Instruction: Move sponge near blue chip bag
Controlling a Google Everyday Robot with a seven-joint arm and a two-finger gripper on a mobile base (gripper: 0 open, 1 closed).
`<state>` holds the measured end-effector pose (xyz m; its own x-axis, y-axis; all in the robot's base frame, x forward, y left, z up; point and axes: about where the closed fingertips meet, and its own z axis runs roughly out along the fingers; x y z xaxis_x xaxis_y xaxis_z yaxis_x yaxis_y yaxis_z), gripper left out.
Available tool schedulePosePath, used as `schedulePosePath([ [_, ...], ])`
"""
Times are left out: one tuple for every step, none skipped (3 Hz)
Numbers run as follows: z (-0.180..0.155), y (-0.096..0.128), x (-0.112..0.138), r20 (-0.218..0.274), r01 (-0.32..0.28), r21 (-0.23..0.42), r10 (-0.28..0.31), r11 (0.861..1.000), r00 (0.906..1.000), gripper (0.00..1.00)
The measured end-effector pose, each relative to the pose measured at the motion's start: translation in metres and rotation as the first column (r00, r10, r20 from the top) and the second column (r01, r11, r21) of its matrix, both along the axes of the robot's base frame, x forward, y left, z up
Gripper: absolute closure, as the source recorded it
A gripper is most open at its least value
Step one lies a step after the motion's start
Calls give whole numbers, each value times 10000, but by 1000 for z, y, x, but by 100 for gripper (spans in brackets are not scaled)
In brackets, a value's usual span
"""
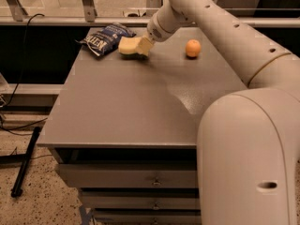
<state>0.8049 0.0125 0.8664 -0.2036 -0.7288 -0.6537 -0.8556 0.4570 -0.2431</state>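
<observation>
The pale yellow sponge [127, 46] is at the far left part of the grey table, right beside the crinkled dark blue chip bag [104, 38] with white lettering. My gripper [143, 46] is at the sponge's right end, opening, its pale fingers letting go of the sponge low over the tabletop. The arm reaches in from the right across the table's back.
A small round orange fruit [192, 48] sits on the table [140, 107] to the right of the gripper. A railing and a ledge run behind the table. Drawers are below the front edge. A black cable and pole lie on the floor at left.
</observation>
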Motion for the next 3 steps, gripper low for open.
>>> schedulePosePath([
  [-3,13,8,-18,-66,163,66,9998,10000,58],
  [-9,18,11,-107,-79,227,82,9997,9999,35],
  [-11,20,11,-135,-85,287,89,9996,9999,12],
])
